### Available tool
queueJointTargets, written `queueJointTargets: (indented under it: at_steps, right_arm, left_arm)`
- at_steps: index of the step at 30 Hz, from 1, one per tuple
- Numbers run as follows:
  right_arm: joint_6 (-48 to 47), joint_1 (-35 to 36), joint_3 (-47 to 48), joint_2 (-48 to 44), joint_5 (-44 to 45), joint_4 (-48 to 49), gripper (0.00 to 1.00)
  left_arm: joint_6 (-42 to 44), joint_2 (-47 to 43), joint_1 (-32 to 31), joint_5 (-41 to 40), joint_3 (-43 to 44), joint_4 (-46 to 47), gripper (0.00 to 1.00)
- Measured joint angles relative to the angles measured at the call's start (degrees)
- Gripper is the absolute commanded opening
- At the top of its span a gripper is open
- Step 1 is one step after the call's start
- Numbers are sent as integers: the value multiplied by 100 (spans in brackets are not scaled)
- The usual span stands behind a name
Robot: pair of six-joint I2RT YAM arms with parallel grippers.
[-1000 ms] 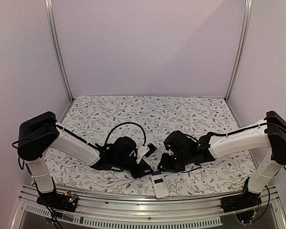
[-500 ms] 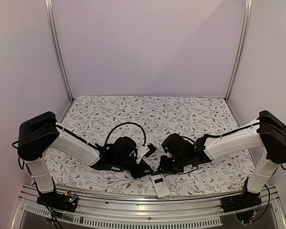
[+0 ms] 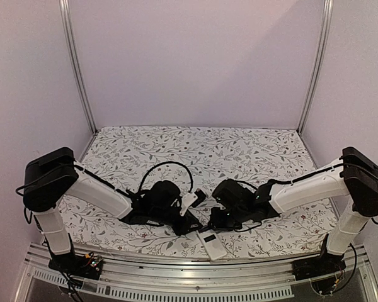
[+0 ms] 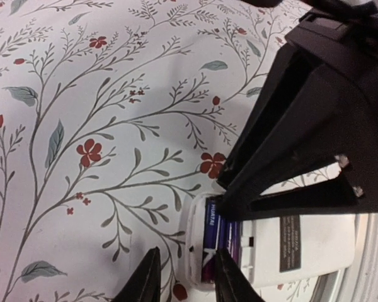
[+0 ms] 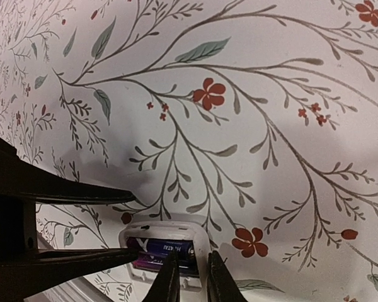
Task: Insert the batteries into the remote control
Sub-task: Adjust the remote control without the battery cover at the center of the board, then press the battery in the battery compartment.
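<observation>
Remote control, batteries seated in slot

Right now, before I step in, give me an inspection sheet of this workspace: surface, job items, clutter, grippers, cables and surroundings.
Surface: floral cloth, lying flat.
Remote control: back up near the front edge, battery slot open.
Batteries: purple-labelled, lying in the slot; count unclear.
Clutter: nothing seen.
Left gripper: jaws apart, straddling the remote's slot end.
Right gripper: jaws narrow, over the slot; grip unclear.
Cables: black loop above the left wrist.
Surroundings: plain walls, metal posts, front rail.
</observation>
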Motion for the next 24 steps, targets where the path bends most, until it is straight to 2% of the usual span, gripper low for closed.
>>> queueJointTargets:
  at_steps: [14, 24]
  right_arm:
    - [-17, 175, 39, 33, 210, -142, 14]
    - [-188, 120, 116, 28, 210, -282, 19]
  left_arm:
    - [9, 7, -13, -11, 7, -37, 26]
    - [59, 4, -90, -74, -44, -9, 27]
